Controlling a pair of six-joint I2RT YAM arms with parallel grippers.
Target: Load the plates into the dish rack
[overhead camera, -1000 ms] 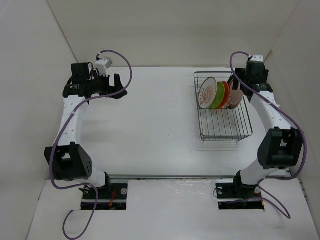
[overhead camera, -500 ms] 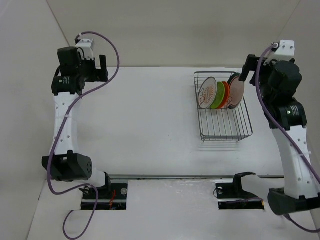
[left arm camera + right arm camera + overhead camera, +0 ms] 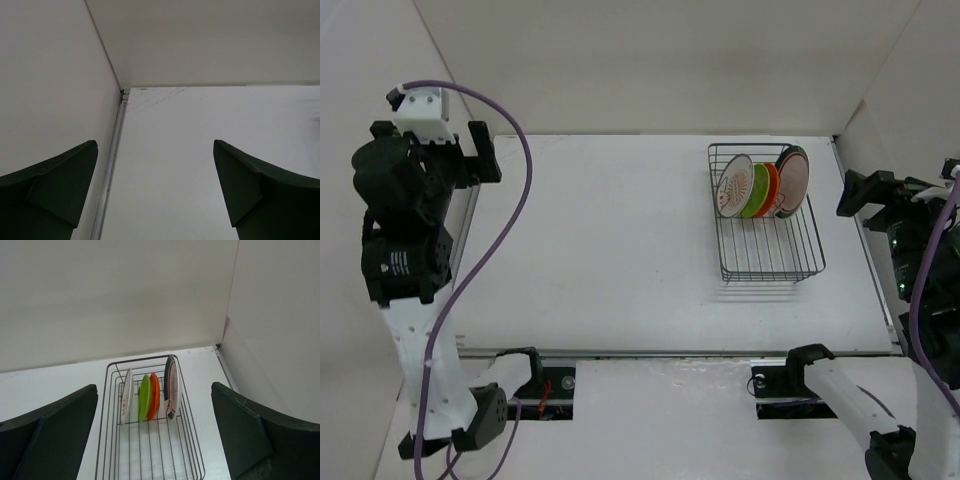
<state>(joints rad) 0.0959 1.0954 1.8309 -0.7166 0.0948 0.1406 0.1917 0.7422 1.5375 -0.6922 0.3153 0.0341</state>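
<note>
Right gripper (image 3: 850, 195) withdrawn, seemingly clear of rack (image 3: 770, 252)

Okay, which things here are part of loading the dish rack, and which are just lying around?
Part of the job: black wire dish rack; white sunburst plate; lime green plate; orange plate; larger dark-rimmed white plate, all standing in it.
Just there: white table; pale enclosure walls.

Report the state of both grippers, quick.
Left gripper: open, holding nothing.
Right gripper: open, holding nothing.
</note>
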